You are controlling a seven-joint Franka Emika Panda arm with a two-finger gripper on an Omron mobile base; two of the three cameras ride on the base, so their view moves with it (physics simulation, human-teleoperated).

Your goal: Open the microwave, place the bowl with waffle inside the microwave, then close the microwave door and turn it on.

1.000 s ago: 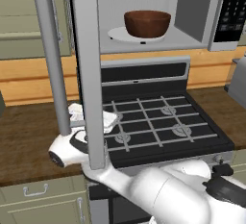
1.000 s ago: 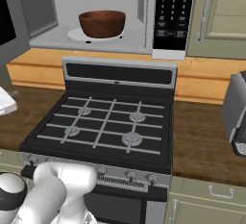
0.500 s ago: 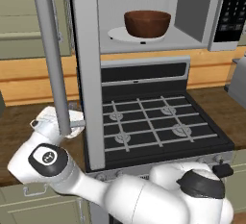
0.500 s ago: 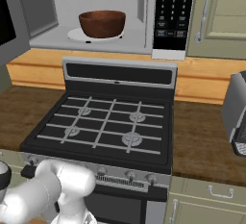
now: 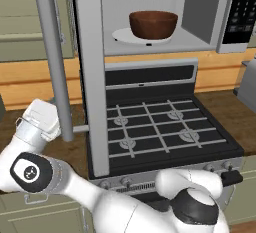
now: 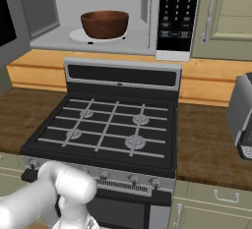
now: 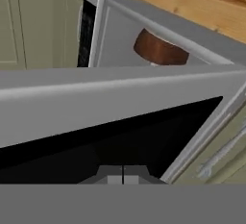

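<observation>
- Microwave (image 6: 98,14) sat above the stove (image 6: 108,125), cavity exposed, keypad panel (image 6: 177,12) at 3 o'clock of the cavity in the right base view
- Bowl (image 5: 153,24) was inside the cavity, upright on the white turntable (image 5: 122,35); same bowl (image 6: 104,23) at 12 o'clock over the burners in the right base view; hand view caught it as a brown curve (image 7: 158,50) at 1 o'clock
- Microwave door (image 5: 90,77) was swung out, seen edge-on in the left base view, with its long bar handle (image 5: 52,62) at 9 o'clock of the door edge
- Gripper (image 7: 123,174) was fully closed, tips pressed together, nothing held; it pointed at the black window (image 7: 120,141) of the door, close to it – contact couldn't be judged
- Arm wrist (image 5: 37,122) sat at 8 o'clock in the left base view, just beside the lower end of the handle
- Coffee machine stood on the wood counter (image 6: 206,144) at 3 o'clock of the stove
</observation>
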